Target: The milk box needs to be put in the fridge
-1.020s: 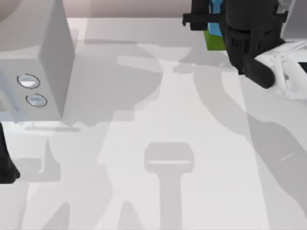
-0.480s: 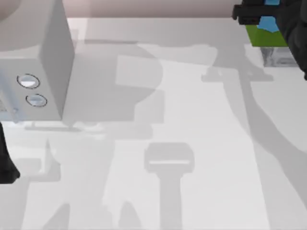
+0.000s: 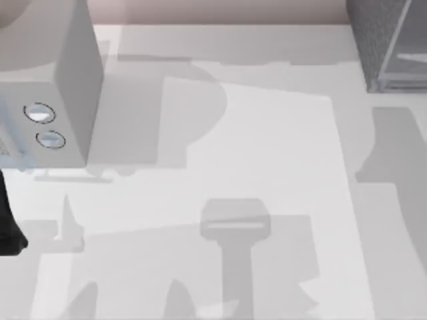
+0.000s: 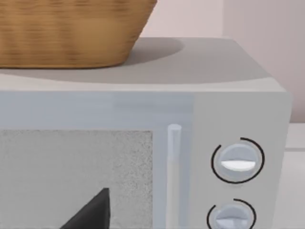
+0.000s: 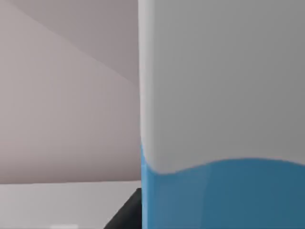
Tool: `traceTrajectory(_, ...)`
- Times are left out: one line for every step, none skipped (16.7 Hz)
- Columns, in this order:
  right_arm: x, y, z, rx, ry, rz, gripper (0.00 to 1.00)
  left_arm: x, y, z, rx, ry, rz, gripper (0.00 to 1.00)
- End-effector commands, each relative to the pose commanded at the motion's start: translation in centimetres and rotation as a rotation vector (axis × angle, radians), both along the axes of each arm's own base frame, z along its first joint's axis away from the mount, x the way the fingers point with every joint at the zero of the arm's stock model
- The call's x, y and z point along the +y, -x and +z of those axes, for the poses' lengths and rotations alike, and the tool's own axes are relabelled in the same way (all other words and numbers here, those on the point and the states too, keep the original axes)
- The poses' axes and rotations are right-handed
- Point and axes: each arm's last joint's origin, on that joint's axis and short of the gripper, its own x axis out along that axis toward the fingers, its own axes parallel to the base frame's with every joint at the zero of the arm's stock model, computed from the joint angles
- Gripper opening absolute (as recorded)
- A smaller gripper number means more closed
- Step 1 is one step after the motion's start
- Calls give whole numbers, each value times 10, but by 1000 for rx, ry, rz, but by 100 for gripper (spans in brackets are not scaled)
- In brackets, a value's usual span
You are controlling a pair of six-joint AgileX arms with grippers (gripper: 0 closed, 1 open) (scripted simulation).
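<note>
Since the earlier top views the right arm and the milk box it carried at the far right of the worktop (image 3: 267, 167) have gone out of the overhead picture, and the fridge (image 3: 373, 40) now stands uncovered in the far right corner, its speckled dark wall and pale edge showing beside a lighter interior.

In the right wrist view the milk box (image 5: 219, 143) sits very close to the camera, upright, its face grey above and blue below. A dark bit of the right tool (image 5: 126, 212) shows at its lower edge, against the box. Whether that tool is closed on the box I cannot tell. Behind it are a plain pinkish wall and a strip of pale worktop.

The left arm is parked at the left edge of the worktop. Its wrist view faces the microwave (image 4: 190, 109), a light grey box with two round knobs (image 4: 237, 160), a speckled door window and a wicker basket (image 4: 71, 33) on top. A dark finger of the left tool (image 4: 93, 212) shows low before the door; its state I cannot tell.
</note>
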Motion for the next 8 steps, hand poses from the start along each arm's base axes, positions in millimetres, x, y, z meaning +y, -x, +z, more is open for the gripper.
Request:
traceTrajectory(-7,15,-11,-14,3,-1,0,0,0,0,0,0,0,100)
traceTrajectory(-12,29,-22,-26,6,-1,0,0,0,0,0,0,0,100)
traceTrajectory(-17,39,-35,-36,10,-1,0,0,0,0,0,0,0,100)
traceTrajectory(-20,48,-48,-43,14,-1,0,0,0,0,0,0,0,100)
traceTrajectory(-23,54,-61,-48,18,0,0,0,0,0,0,0,0,100)
traceTrajectory(-25,59,-73,-49,22,1,0,0,0,0,0,0,0,100)
traceTrajectory(-26,61,-85,-47,26,2,0,0,0,0,0,0,0,100)
traceTrajectory(-28,63,-94,-44,29,3,0,0,0,0,0,0,0,100)
